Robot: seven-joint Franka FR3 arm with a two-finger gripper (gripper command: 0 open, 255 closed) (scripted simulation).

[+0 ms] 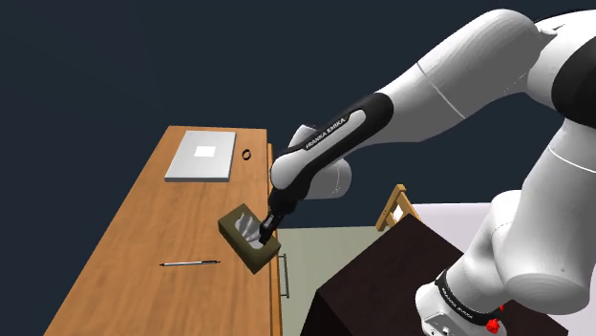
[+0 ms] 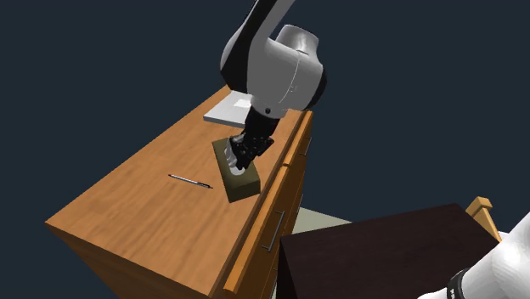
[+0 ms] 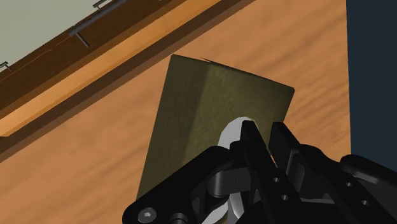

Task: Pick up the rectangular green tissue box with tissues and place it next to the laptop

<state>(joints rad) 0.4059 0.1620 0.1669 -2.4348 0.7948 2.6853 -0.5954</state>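
Tissue box (image 3: 203, 114) | olive | tool (image 3: 266, 130) at its tissue opening | grip: cannot tell

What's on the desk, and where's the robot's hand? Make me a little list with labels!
desk: wooden
tissue box: olive green, white tissue poking out of its top
gripper: down at the box's top, by the tissue
laptop: grey, closed, apart from the box
pen: lying on the desk, apart from the box
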